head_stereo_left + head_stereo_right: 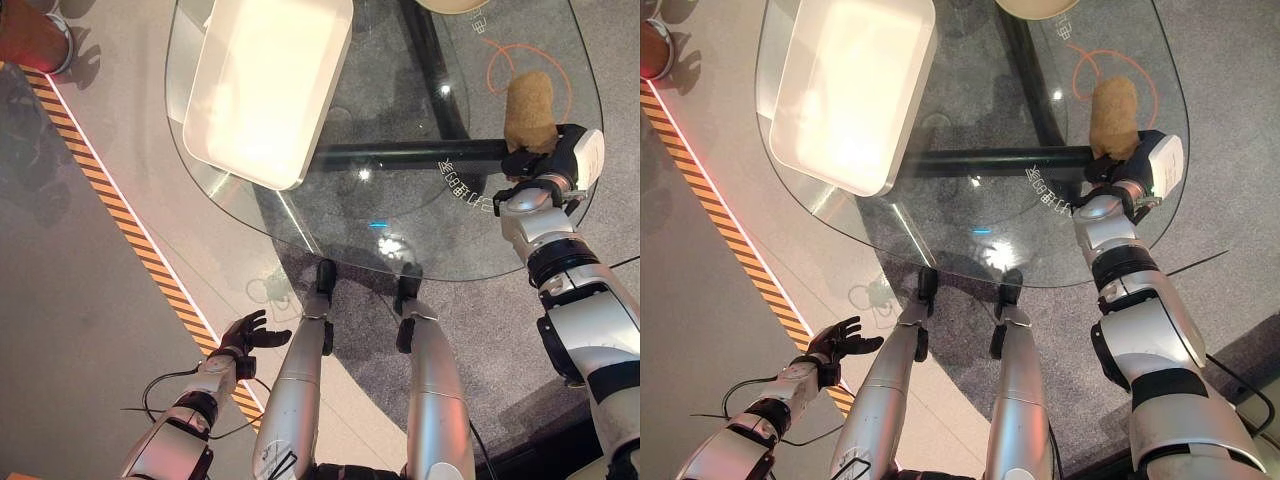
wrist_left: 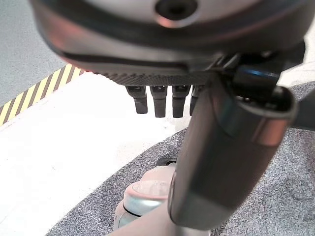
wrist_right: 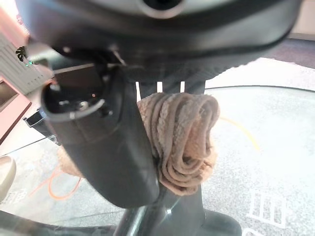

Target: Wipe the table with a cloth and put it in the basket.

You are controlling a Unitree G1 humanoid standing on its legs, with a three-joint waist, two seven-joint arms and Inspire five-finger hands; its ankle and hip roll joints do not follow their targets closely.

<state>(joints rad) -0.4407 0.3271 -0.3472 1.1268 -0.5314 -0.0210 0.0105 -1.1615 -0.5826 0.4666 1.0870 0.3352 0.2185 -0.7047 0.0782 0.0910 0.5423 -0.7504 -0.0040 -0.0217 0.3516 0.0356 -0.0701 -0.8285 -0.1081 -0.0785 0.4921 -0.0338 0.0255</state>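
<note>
A tan, ribbed cloth [image 1: 530, 108] is bunched up at the right side of the glass table [image 1: 400, 230]. My right hand [image 1: 545, 165] is shut on it from the near side. The right wrist view shows the cloth [image 3: 184, 137] folded and pinched between the thumb [image 3: 108, 147] and the fingers. The white rectangular basket [image 1: 250, 170] stands on the table's left part, far from the cloth. Off the table's edge, about level with its top, my left hand [image 1: 245, 335] hangs by my side at the lower left with relaxed, spread fingers [image 2: 160, 101] that hold nothing.
An orange ring [image 1: 495, 60] is drawn on the glass beside the cloth. A beige bowl [image 1: 450, 5] sits at the table's far edge. Striped hazard tape [image 1: 120, 215] runs along the floor on the left. A person's shoe [image 1: 35, 35] shows at the top left.
</note>
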